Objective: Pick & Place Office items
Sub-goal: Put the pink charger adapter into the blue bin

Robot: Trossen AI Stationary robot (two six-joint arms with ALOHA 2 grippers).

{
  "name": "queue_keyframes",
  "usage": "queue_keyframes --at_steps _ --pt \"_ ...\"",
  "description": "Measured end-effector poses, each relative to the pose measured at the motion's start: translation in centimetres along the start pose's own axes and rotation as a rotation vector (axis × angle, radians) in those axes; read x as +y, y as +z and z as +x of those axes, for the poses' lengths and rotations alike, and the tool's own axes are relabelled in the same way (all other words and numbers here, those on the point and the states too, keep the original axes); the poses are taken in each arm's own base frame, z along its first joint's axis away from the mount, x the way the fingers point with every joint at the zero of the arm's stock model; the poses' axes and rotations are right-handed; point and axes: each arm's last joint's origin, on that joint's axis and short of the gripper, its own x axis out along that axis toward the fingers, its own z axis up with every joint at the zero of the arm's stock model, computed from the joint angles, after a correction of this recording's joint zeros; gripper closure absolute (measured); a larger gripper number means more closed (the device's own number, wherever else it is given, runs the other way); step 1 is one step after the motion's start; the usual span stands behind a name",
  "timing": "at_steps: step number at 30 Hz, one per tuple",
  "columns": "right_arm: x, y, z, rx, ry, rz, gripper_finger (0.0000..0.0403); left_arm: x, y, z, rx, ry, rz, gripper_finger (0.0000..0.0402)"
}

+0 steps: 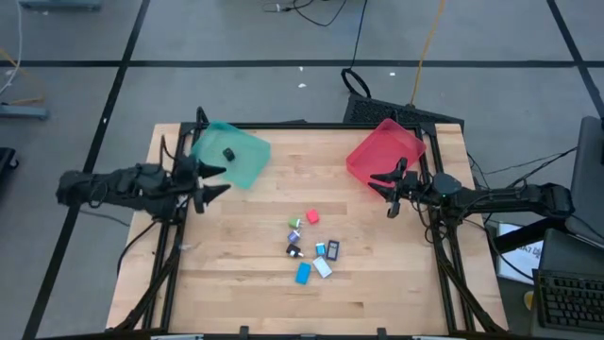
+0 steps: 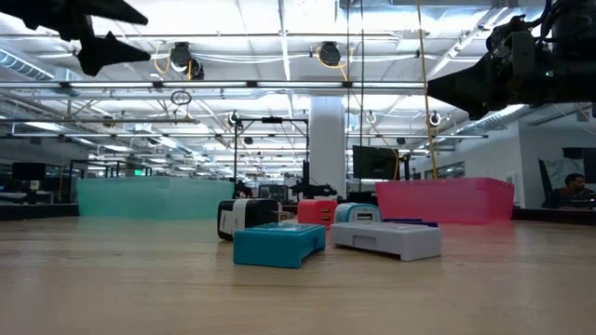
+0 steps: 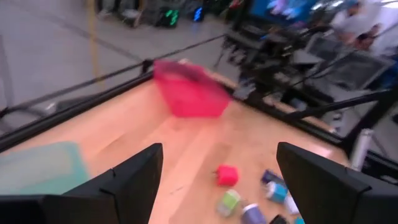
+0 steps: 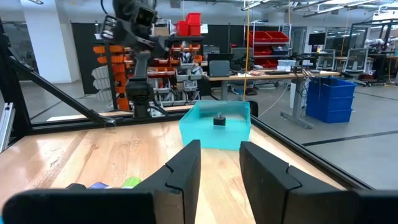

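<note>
Several tiny office items lie in a cluster on the table's middle: red block (image 1: 312,217), green (image 1: 294,223), purple (image 1: 293,236), black (image 1: 293,250), dark blue (image 1: 333,250), bright blue (image 1: 303,273), white (image 1: 323,267). One more black piece (image 1: 228,154) sits inside the teal tray (image 1: 247,162). My left gripper (image 1: 215,181) hovers open by the teal tray's near edge, above the table. My right gripper (image 1: 389,195) hovers nearly closed just near of the red tray (image 1: 385,151). The left wrist view shows the red block (image 3: 227,175) ahead of my left gripper (image 3: 219,149).
The teal tray stands at the far left and the red tray at the far right of the wooden table. In the low view the bright blue block (image 2: 277,244) and white block (image 2: 389,239) lie nearest. Bare wood surrounds the cluster toward the near edge.
</note>
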Motion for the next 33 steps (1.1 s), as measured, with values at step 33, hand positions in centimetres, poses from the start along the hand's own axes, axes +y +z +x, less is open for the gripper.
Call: queue_keyframes --at_steps 33 --pt "0.3 -0.1 0.0 0.013 0.091 0.107 0.0303 2.5 -7.2 0.1 -0.114 -0.133 0.280 0.0074"
